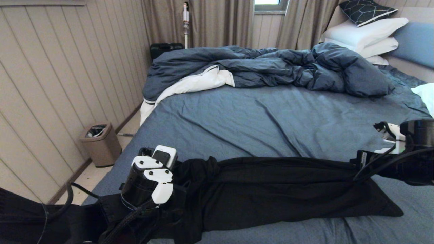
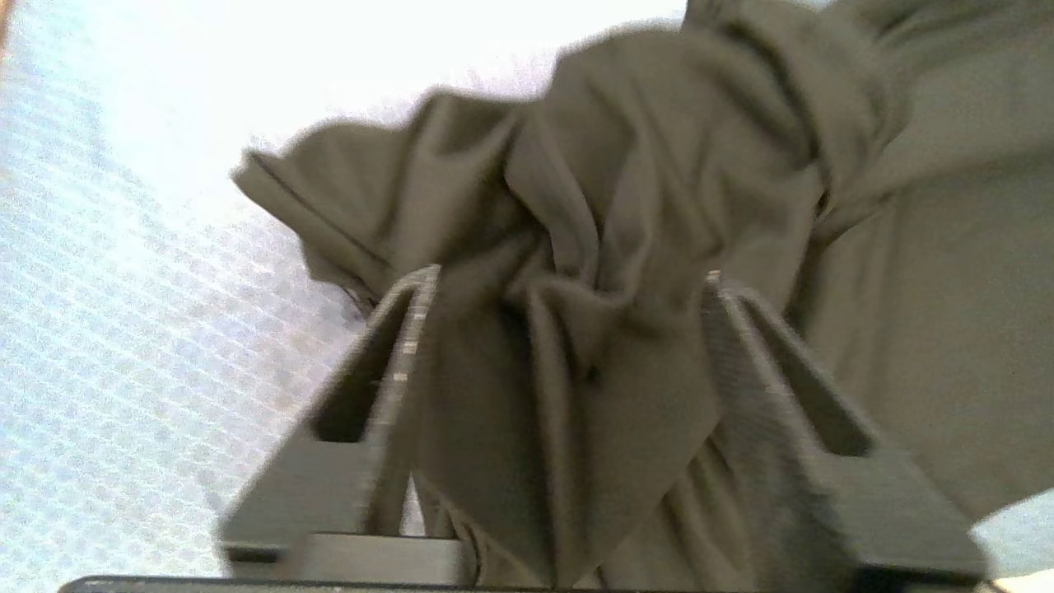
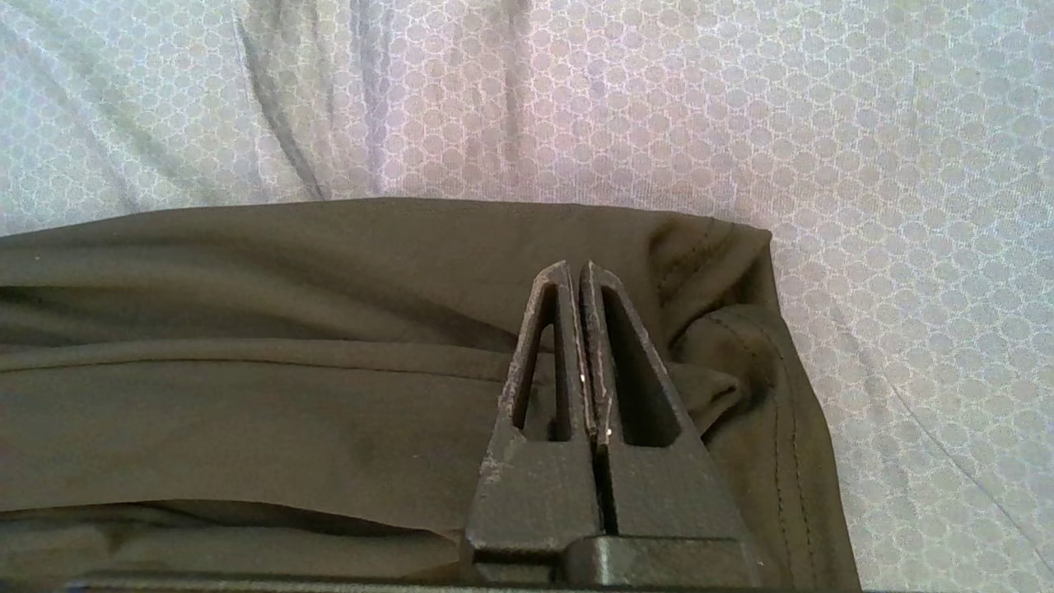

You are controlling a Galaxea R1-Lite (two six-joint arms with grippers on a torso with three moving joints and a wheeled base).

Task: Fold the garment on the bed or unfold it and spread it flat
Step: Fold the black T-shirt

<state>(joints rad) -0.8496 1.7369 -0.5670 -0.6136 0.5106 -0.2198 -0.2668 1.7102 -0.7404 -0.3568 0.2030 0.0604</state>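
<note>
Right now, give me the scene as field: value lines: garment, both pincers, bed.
garment: black garment folded into a long band across the near part of the bed
left pincer: open, bunched cloth between its fingers, at the band's left end
right pincer: shut, fingers pressed together at the band's right end
bed: blue sheet bare beyond the band; rumpled duvet farther back

I note the bed (image 1: 271, 118), slate-blue sheet — black garment (image 1: 271, 189) stretched across its near edge, rumpled duvet (image 1: 271, 67) and pillows (image 1: 366, 34) at the far side.
</note>
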